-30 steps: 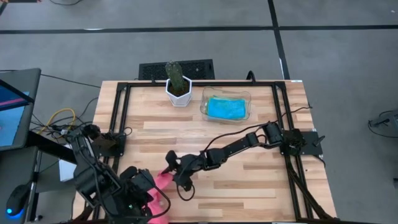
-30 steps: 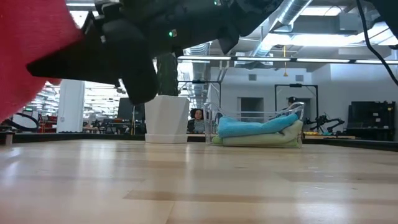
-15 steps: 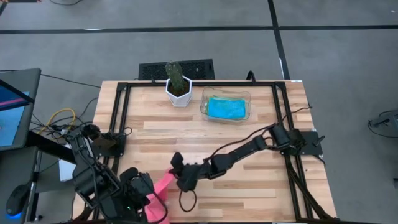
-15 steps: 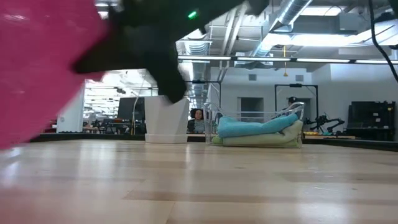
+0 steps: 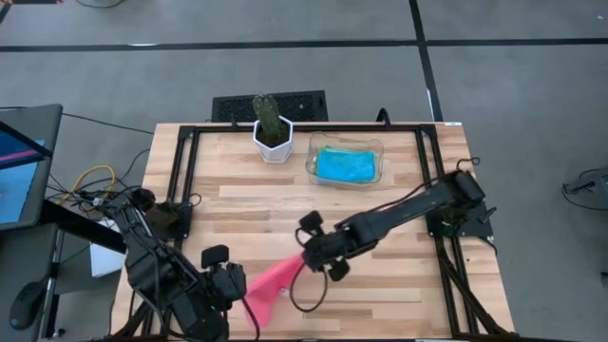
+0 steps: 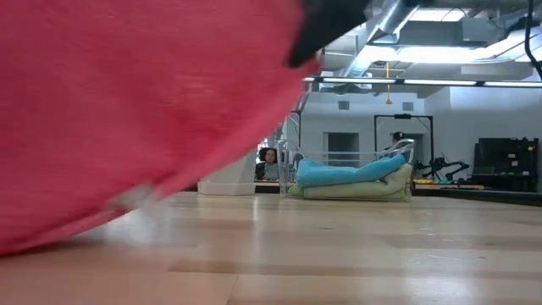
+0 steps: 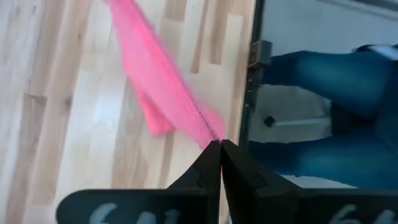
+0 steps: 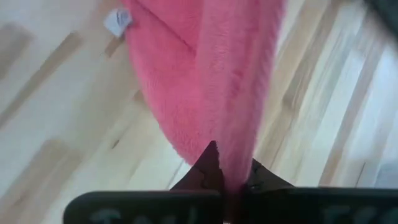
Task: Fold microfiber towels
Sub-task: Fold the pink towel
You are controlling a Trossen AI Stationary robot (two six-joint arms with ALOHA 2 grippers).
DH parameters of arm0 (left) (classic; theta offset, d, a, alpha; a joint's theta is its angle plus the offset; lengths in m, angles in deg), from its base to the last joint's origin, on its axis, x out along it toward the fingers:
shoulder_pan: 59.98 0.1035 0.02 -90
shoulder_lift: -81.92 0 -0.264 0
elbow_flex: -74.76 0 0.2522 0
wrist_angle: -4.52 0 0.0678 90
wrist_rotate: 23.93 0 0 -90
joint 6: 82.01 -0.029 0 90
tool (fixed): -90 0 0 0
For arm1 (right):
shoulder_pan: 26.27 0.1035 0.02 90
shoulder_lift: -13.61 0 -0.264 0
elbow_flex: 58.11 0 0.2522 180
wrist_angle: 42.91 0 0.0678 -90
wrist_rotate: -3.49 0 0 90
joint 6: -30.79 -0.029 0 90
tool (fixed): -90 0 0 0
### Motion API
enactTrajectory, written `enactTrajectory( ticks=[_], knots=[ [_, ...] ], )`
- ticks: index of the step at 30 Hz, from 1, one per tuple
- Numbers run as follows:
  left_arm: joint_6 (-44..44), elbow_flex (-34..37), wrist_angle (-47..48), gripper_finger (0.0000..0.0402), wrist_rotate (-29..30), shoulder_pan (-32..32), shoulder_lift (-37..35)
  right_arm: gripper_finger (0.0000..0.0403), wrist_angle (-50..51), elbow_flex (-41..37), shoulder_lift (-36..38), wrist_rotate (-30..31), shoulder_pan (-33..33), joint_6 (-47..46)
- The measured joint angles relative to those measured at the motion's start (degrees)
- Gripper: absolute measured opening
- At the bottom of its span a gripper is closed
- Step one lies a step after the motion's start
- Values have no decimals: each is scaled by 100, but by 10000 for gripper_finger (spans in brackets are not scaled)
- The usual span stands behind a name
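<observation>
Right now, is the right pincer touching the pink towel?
Touching. The right wrist view shows the right pincer shut on the pink towel; the high view shows the towel stretched from it.

Nothing readable anywhere tbh. The pink towel has a small white tag, but its print can't be read.

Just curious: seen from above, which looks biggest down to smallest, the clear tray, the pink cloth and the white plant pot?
1. Clear tray.
2. Pink cloth, stretched out; close to the tray, so that order is unsure.
3. White plant pot, smallest.
</observation>
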Motion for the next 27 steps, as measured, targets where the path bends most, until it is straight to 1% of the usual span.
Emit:
enactTrajectory(
  ticks=[3, 5, 8, 11, 13, 16, 17, 18, 21, 22, 23, 25, 27],
  knots=[
    [-105, 169, -9, 0, 39, 4, 9, 18, 645, 9, 237, 10, 129, -738],
    [-269, 321, -12, 0, 180, 19, 9, 23, 1049, 9, 350, 42, 219, -1207],
    [-860, 495, 11, 1, 247, 140, 9, 30, 1741, -17, 505, 399, 377, -1674],
    [-1451, 502, -8, 1, 309, 333, 9, 24, 1970, -15, 651, 769, 605, -1934],
    [-1751, 502, -8, 1, 372, 494, 9, 18, 2140, -15, 808, 799, 764, -2131],
    [-2170, 504, -4, 1, 555, 665, -23, 16, 2140, -9, 1002, 922, 968, -2502],
    [-2295, 504, 0, 1, 681, 706, -29, 17, 2141, -9, 1043, 956, 1036, -2610],
    [-2425, 504, 0, 1, 959, 724, -31, 20, 2133, -9, 1077, 990, 1084, -2729],
    [-2755, 504, -6, 1, 2247, 704, 22, 26, 2156, -9, 1110, 1040, 1207, -3130],
    [-2897, 504, 1, 1, 2542, 725, 77, 26, 2200, -9, 1110, 1028, 1257, -3257],
    [-3072, 504, -1, 1, 2720, 774, 127, 25, 2268, -9, 1101, 1024, 1313, -3375],
    [-3428, 512, -135, 0, 2895, 873, 239, 22, 2301, -7, 1049, 1022, 1420, -3513],
    [-3885, 510, -567, 0, 2783, 1044, 342, 21, 2355, -13, 1024, 1005, 1553, -3652]
  ],
)
